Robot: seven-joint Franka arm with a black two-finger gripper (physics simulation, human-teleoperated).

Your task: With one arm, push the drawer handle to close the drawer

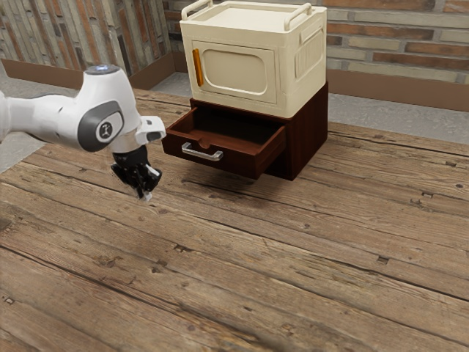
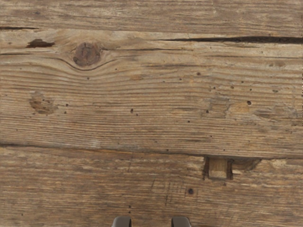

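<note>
My gripper point(image 1: 146, 193) hangs pointing down over the table, in front of the drawer and toward the exterior view's left of it, touching nothing that I can make out. Its two fingertips stand apart at the lower edge of the wrist view, so the gripper point(image 2: 151, 222) is open, with bare wood between them. The dark brown drawer point(image 1: 238, 160) is pulled well out of its cabinet point(image 1: 306, 136). A silver bar handle point(image 1: 201, 153) sits on the drawer's front, a short way from the gripper. The inside of the drawer appears vacant and partly shaded.
On top of the cabinet stands a cream box point(image 1: 297, 77) with a door, an orange handle point(image 1: 197, 67) and rails above. A plank table point(image 1: 242, 257) spreads around the cabinet; its wood grain point(image 2: 151, 94) lies under my hand. Brick walls point(image 1: 396, 48) rise behind.
</note>
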